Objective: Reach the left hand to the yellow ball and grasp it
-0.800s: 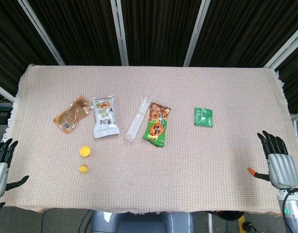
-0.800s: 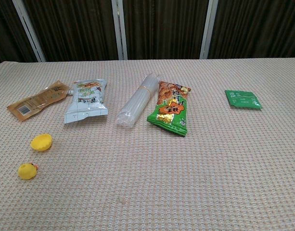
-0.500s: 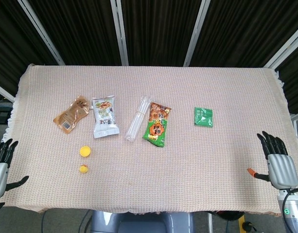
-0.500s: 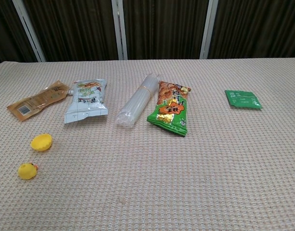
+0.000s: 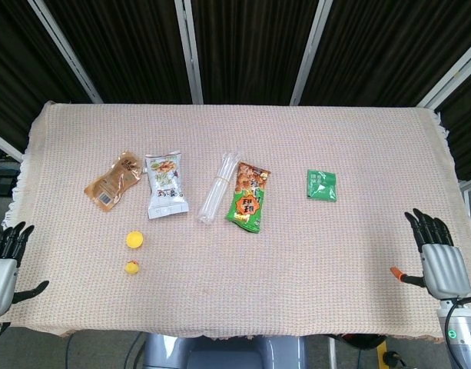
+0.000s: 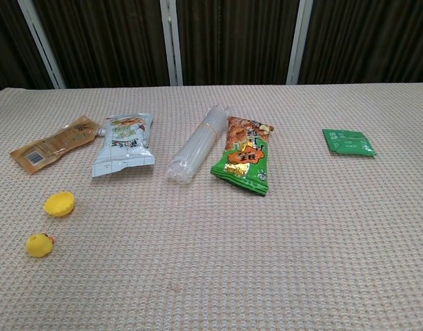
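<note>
The yellow ball (image 5: 133,240) lies on the woven tablecloth at the front left, also seen in the chest view (image 6: 59,204). Just in front of it sits a smaller yellow toy (image 5: 132,267) with an orange spot (image 6: 38,245). My left hand (image 5: 3,265) hangs off the table's front left corner, fingers spread and holding nothing, well to the left of the ball. My right hand (image 5: 437,257) is at the front right edge, fingers apart and empty. Neither hand shows in the chest view.
Behind the ball lie a brown sachet (image 5: 112,181), a white snack pack (image 5: 166,185), a clear plastic tube (image 5: 218,187) and an orange-green snack bag (image 5: 249,197). A small green packet (image 5: 321,185) sits to the right. The table's edge (image 5: 20,184) runs along the left.
My left hand has slid slightly to the right, in over the table. The right hand has barely shifted. Nothing on the table has moved.
</note>
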`<move>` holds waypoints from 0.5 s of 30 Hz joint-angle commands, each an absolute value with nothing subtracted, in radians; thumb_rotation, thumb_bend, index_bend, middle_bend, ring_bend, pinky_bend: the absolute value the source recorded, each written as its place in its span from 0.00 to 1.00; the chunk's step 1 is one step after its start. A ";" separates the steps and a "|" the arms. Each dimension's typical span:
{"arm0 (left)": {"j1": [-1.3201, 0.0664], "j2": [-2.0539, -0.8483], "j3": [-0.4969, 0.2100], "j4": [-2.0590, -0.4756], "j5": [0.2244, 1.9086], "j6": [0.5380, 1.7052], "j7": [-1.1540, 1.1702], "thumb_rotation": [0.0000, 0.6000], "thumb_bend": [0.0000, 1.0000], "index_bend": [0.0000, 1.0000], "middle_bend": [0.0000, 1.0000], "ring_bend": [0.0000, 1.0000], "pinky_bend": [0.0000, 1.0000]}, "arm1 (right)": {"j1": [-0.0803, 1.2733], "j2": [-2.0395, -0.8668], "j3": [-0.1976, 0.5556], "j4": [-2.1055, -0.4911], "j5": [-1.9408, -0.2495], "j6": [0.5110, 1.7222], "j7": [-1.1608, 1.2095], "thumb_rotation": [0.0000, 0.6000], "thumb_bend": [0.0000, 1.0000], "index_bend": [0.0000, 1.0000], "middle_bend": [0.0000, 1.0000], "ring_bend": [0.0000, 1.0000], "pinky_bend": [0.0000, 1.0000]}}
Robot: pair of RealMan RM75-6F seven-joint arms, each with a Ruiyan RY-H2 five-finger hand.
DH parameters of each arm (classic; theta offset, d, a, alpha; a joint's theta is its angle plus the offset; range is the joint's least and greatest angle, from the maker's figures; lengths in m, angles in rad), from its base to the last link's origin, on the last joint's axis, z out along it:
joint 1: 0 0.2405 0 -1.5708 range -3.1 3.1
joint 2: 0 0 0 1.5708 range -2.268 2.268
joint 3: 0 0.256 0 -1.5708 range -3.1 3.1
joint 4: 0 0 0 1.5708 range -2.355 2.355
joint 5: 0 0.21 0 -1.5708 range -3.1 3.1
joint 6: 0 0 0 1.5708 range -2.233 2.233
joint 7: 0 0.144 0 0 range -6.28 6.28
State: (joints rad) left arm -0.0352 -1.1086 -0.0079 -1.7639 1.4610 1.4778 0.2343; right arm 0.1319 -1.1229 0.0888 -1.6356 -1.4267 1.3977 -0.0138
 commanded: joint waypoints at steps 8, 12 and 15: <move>-0.087 -1.139 0.000 -1.793 1.460 1.392 0.340 1.00 0.08 0.35 0.00 0.00 0.00 | 0.132 -1.120 0.085 -1.642 -1.432 1.396 -0.013 1.00 0.02 0.00 0.00 0.00 0.00; -0.126 -1.174 -0.012 -1.814 1.431 1.335 0.411 1.00 0.10 0.37 0.00 0.00 0.00 | 0.132 -1.119 0.084 -1.644 -1.436 1.398 -0.010 1.00 0.02 0.00 0.00 0.00 0.00; -0.155 -1.210 -0.019 -1.835 1.403 1.292 0.468 1.00 0.10 0.37 0.00 0.00 0.00 | 0.131 -1.118 0.084 -1.643 -1.439 1.400 -0.006 1.00 0.02 0.00 0.00 0.00 0.00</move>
